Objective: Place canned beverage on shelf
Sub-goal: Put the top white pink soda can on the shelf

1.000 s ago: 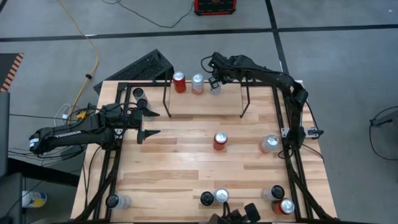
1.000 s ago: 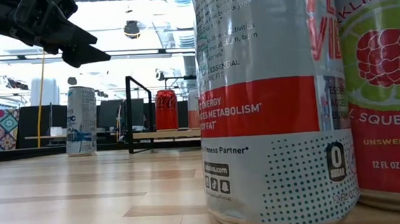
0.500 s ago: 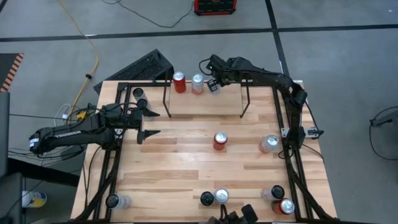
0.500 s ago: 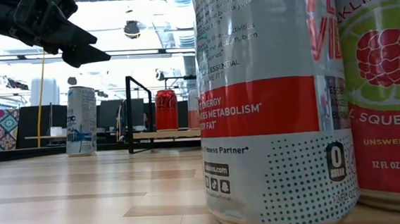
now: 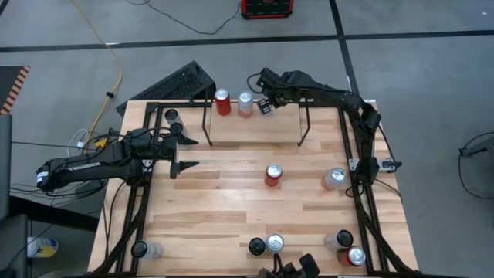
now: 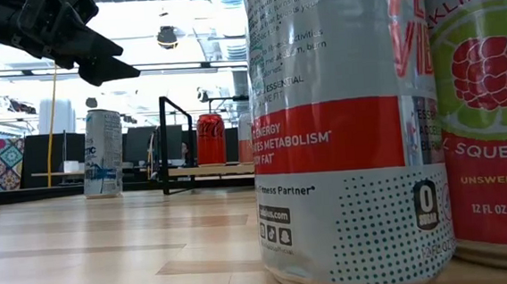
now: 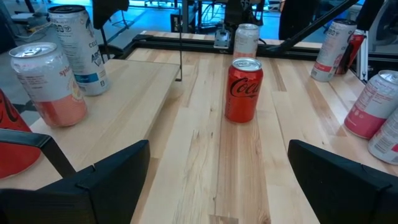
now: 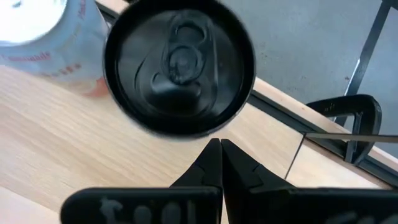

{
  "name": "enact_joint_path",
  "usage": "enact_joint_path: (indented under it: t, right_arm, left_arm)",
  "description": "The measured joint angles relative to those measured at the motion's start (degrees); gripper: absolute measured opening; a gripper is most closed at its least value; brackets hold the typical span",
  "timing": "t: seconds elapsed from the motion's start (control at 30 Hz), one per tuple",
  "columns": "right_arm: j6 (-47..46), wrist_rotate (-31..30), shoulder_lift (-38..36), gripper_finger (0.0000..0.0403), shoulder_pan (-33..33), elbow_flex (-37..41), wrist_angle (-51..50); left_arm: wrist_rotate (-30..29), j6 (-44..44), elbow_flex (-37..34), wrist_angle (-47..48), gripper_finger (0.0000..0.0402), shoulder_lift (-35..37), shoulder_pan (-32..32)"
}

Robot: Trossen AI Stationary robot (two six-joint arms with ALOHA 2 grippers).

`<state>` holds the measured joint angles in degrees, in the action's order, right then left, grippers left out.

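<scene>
The shelf stands at the table's far edge, and a red can and a silver can stand upright on it. My right gripper hovers shut beside them, slanting down over a black-topped can that stands upright next to a white-and-pink can. My left gripper waits open and level at the table's left side. A red cola can stands upright on the table ahead of it, nothing between the fingers. My right gripper's shut fingertips point slanting down right at the rim of the black can's top. I cannot tell whether they touch the rim.
A pink-and-white can stands on the right of the table. Several cans line the near edge, and two of them fill the low view. Two more cans stand far left. Black rail frames run along both sides.
</scene>
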<state>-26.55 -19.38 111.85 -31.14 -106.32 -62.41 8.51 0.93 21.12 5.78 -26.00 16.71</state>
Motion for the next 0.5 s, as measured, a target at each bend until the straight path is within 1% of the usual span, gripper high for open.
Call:
enact_joint_path:
  t: [0.1, 0.2, 0.3, 0.5]
  right_arm:
    - [0.0, 0.1, 0.0, 0.0020, 0.1, 0.0, -0.6]
    - [0.0, 1.9, -0.2, 0.0021, 0.6, 0.0, -2.6]
    - [0.1, 1.6, -0.7, 0.0021, 1.8, 0.0, -4.5]
    - [3.8, 0.3, -6.5, 0.0021, 5.9, 0.0, -5.5]
  left_arm:
    - [0.0, 0.2, 0.0, 0.1, 0.0369, 0.0, 0.0]
    - [-0.2, 0.4, 0.0, 0.4, 0.0369, 0.0, 0.0]
    - [-0.2, 0.4, 0.0, 0.4, 0.0369, 0.0, 0.0]
    - [-0.1, 1.9, 0.0, 0.4, 0.0369, 0.0, 0.0]
